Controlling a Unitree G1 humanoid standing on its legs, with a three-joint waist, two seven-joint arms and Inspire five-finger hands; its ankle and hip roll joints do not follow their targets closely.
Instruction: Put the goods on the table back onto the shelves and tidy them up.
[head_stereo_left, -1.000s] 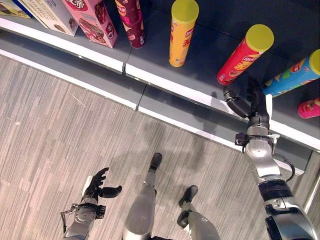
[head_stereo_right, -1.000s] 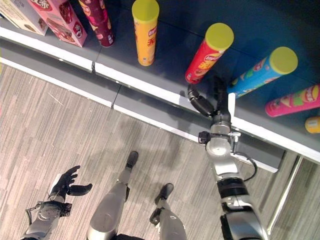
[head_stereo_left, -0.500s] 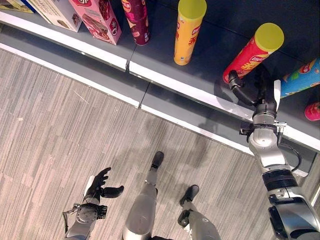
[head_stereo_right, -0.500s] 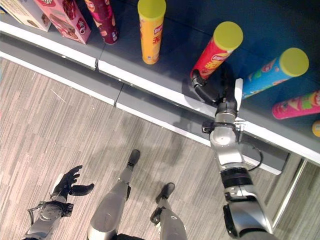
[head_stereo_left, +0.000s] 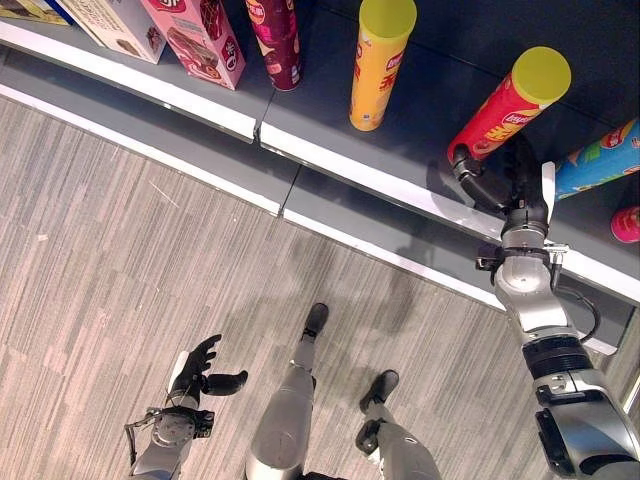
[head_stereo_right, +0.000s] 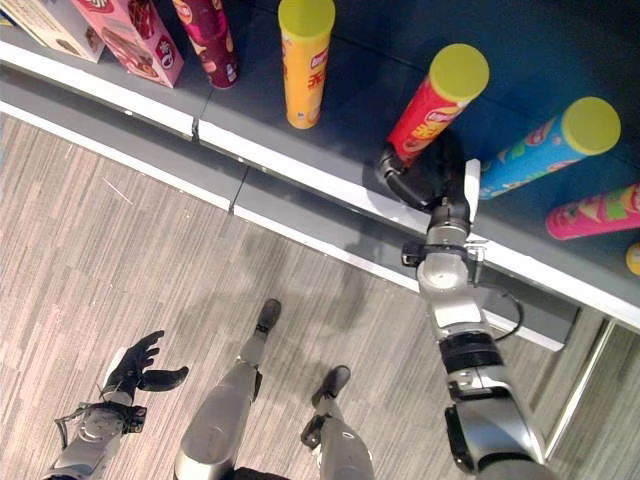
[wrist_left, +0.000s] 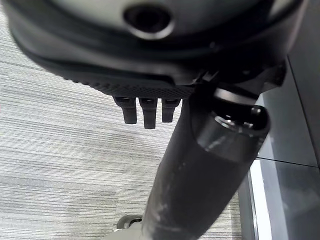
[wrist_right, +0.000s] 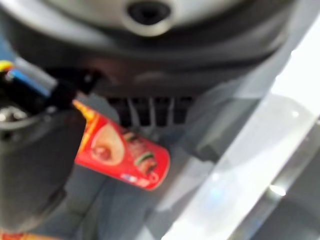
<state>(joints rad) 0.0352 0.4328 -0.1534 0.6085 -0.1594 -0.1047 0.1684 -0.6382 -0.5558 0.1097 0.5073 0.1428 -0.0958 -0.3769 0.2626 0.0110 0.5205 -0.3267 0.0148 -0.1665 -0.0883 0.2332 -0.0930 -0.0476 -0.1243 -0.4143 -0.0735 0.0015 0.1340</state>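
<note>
We see the red can (head_stereo_left: 498, 118), a tall tube with a yellow-green lid and printed pictures on its side, standing on the dark grey shelf (head_stereo_left: 420, 160) near its white front edge. Our right hand (head_stereo_left: 497, 187) reaches over that edge with its fingers spread and relaxed, thumb on one side of the can's base and fingers on the other. They are just beside the base, but we cannot tell whether they touch it. In the right wrist view the same red can (wrist_right: 122, 156) shows just past the fingers, not enclosed by them.

The shelf holds a row of goods. To the robot's left of the red can stands a yellow can (head_stereo_left: 377, 62) with a yellow lid, well apart from it. Further left stands a dark red can (head_stereo_left: 272, 42), then a pink box (head_stereo_left: 195, 38) and a pale box (head_stereo_left: 112, 22) leaning side by side. To the robot's right, a blue can (head_stereo_right: 545, 145) with a yellow-green lid stands near the right hand's fingers, and beyond it a pink can (head_stereo_right: 592, 210).

Our left hand (head_stereo_left: 198, 368) hangs low over the grey wood-grain floor (head_stereo_left: 150, 270), well away from the shelf, fingers loosely open and empty.
</note>
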